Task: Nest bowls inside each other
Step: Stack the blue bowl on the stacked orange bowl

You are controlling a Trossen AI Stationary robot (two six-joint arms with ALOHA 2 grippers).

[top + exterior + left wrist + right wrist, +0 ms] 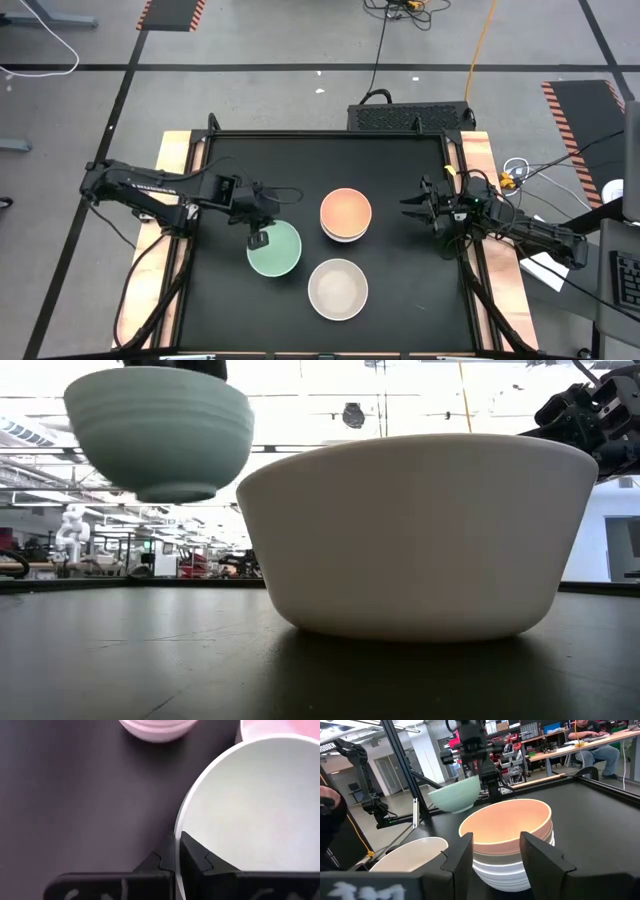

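Observation:
My left gripper [259,238] is shut on the mint green bowl [276,250], which hangs above the table in the low view [160,430] and also shows in the right wrist view [455,795]. The salmon-orange bowl [346,212] sits on top of a stack of nested bowls [505,870] at the table's middle. The cream-beige bowl [337,288] rests alone on its base nearer the front; it fills the low view [415,530]. My right gripper [410,208] is open and empty, just right of the stack, its fingers [540,855] pointing at it. My left gripper pinches the mint green bowl's rim [178,827] on its far-left side, one finger [202,857] inside the bowl and one [157,865] outside. The fingers come from above, pointing down. The bowl hangs upright below them, lifted clear of the table.
The black table top [220,310] is bordered by a raised frame and wooden side strips [170,170]. Bare table lies left of the bowls and along the front. Cables and a black box [410,115] lie beyond the far edge.

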